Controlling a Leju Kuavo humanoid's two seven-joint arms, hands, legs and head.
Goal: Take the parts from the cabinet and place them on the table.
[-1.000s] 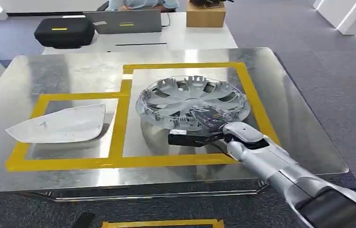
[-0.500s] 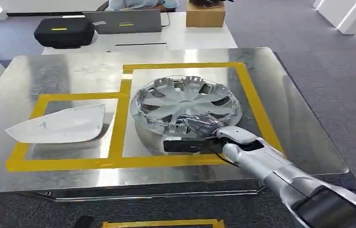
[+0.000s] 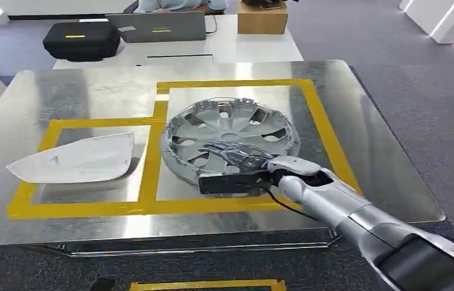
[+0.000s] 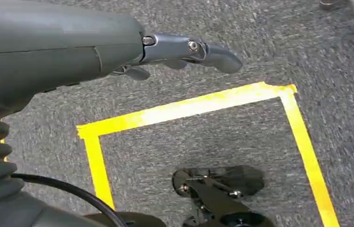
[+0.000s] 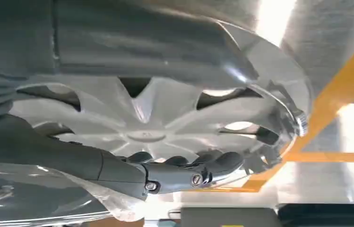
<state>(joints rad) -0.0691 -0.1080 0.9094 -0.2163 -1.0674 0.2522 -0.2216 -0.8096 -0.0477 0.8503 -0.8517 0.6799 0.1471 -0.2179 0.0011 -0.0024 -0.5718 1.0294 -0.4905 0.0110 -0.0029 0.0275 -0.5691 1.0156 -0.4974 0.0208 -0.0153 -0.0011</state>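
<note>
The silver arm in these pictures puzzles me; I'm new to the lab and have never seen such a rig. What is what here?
It is a humanoid robot's right arm. The wide picture is from its head, looking down at a metal table marked with yellow tape. The right hand grips a silver wheel cover at its near rim, inside the larger taped box. A white mirror shell lies in the smaller box. The close picture of spokes comes from a camera at the right wrist; the dark fingers hook the rim there. The carpet picture comes from the left wrist: the left hand hangs holding nothing.
</note>
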